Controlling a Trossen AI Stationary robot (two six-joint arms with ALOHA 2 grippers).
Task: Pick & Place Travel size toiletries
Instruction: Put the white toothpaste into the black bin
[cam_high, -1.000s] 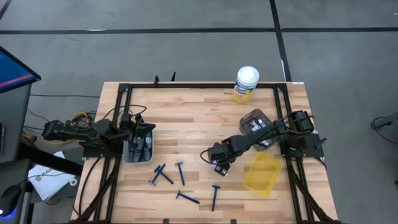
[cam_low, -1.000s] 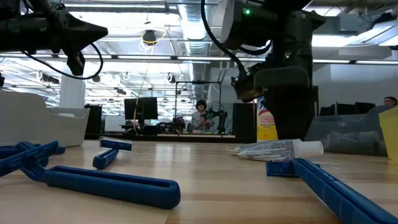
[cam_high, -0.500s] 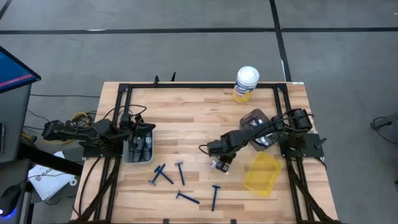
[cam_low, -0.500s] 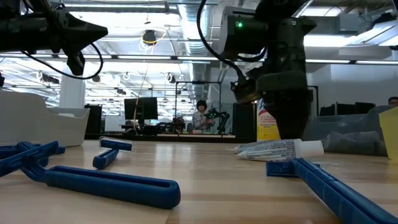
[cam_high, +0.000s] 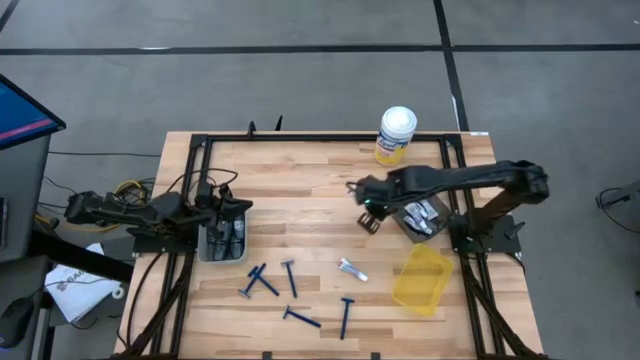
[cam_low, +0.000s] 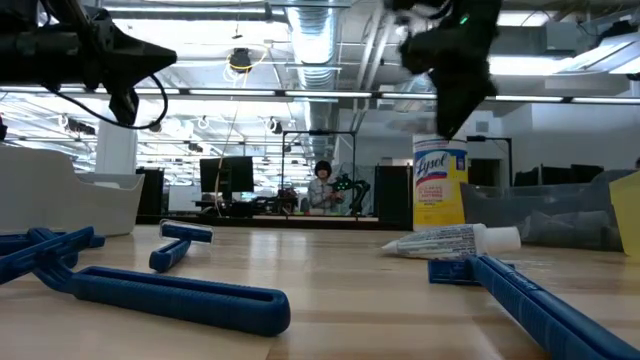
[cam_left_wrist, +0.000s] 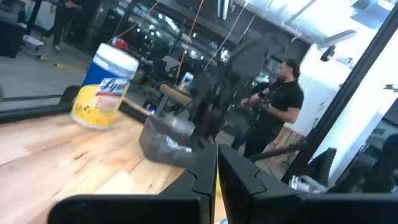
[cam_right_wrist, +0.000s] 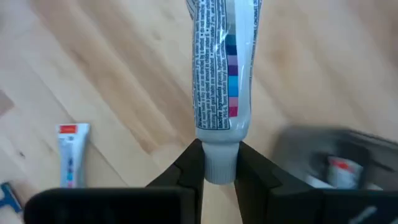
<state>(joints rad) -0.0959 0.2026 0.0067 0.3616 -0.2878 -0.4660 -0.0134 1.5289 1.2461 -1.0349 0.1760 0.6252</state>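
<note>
Right tool (cam_high: 368, 213) is up off the tabletop (cam_high: 310, 180), just beside the grey bin (cam_high: 420, 212) of tubes, pinching a small silver-white toothpaste tube (cam_right_wrist: 222, 68) by its cap; the tube juts out past the fingers (cam_right_wrist: 186, 167). A second tube (cam_high: 351, 269) lies loose on the wood near the yellow bin (cam_high: 420, 280); low view shows it (cam_low: 452, 240) flat with cap to one side. Blue disposable razors (cam_high: 262, 282) are scattered along the near side of the tabletop, one (cam_high: 346, 314) further right. Left tool (cam_high: 236, 207) sits with fingers pressed together, empty, over the grey tray (cam_high: 224, 238) of dark bottles. Yellow Lysol canister (cam_high: 395, 135) stands upright at the far edge.
</note>
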